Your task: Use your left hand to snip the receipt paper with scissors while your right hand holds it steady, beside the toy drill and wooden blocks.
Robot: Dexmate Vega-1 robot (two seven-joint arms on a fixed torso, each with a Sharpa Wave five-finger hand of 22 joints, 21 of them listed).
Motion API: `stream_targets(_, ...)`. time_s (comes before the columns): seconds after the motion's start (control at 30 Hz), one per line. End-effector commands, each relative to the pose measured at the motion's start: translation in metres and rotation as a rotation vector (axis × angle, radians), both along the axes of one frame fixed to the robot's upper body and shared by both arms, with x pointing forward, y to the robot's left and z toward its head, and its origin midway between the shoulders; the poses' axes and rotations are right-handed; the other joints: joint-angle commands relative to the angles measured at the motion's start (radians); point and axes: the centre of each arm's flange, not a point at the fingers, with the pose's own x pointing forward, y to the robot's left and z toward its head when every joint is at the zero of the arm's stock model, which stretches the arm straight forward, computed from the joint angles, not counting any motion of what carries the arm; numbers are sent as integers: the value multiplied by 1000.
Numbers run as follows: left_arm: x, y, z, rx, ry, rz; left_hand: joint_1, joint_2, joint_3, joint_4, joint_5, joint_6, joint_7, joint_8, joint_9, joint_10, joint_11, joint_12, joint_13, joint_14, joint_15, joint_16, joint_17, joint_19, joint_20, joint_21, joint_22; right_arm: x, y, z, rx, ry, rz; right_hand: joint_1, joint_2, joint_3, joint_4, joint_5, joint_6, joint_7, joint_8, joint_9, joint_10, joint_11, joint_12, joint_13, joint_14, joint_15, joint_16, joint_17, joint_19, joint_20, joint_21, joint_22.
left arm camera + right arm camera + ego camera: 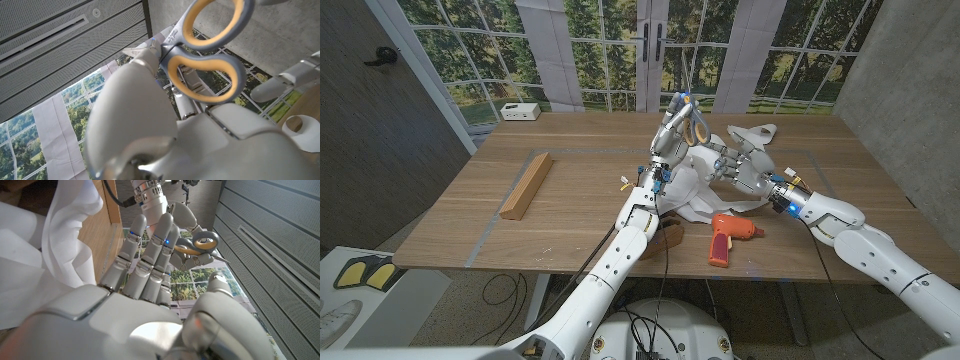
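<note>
Left hand (672, 140) fingers clamped on raised scissors (693, 122), right hand (745, 170) fingers apart beside crumpled paper (698, 190), mid-desk (580, 215), orange drill (725, 238) near front edge

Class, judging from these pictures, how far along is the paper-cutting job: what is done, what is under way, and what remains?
Done: the left hand has picked up the scissors and holds them raised, blades up. Under way: the right hand is at the crumpled white paper, fingers apart; a firm hold cannot be confirmed. Left: steadying the paper and snipping it; no cut is visible. The orange toy drill lies nearby.
</note>
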Motion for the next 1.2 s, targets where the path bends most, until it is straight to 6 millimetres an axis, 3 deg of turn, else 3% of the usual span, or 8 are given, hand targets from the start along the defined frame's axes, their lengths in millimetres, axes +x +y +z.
stream_targets(0.03,-5,8,0,16,-46,60,9,-1,-2,-1,6,2,-5,5,3,5,-4,8,3,88,-175,10,3,11,-137,-2,5,4,3,-5,37,19,56,18,-2,8,-4,6,-5,1,6,2,14,-2,15,10,11,-16,12,12,-5,2,-2,3)
stream_targets(0.4,-7,11,1,2,-67,70,8,0,-3,0,6,3,-7,4,2,6,-6,8,3,89,-175,9,3,10,-137,-2,5,6,8,-8,79,43,104,52,10,26,-18,6,53,-7,28,2,43,-24,45,38,46,-19,33,48,14,-22,5,4)
stream_targets(0.53,-6,12,0,5,-67,71,8,0,-3,-1,6,4,-4,5,2,6,-5,9,3,88,-175,9,3,10,-138,-2,5,7,8,-9,85,42,107,64,9,33,-20,3,124,-4,48,2,51,-28,50,38,49,-17,32,64,16,-34,7,4)
stream_targets(1.0,-4,9,-3,-5,-47,51,8,1,-4,-1,6,3,-5,4,2,5,-6,8,3,90,-176,10,3,10,-137,-1,5,0,17,-6,69,30,165,98,13,51,-29,2,102,-23,27,1,61,-45,70,59,56,-20,38,96,-4,-31,1,5)
stream_targets(1.1,-3,6,-4,-7,-43,44,8,1,-3,-1,6,2,-6,4,2,5,-6,9,4,90,-175,9,3,9,-138,-1,5,0,20,-6,67,26,168,113,8,56,-26,-1,111,-19,18,1,129,-68,136,111,143,-18,98,163,48,-45,22,8)
stream_targets(1.2,-3,6,-5,-4,-40,45,8,1,-4,-1,6,3,-5,5,3,6,-6,9,4,90,-175,9,3,9,-138,-1,5,-1,21,-6,67,27,175,135,-12,55,-29,-2,116,-18,13,6,132,-82,192,184,185,-17,165,252,52,-46,26,12)
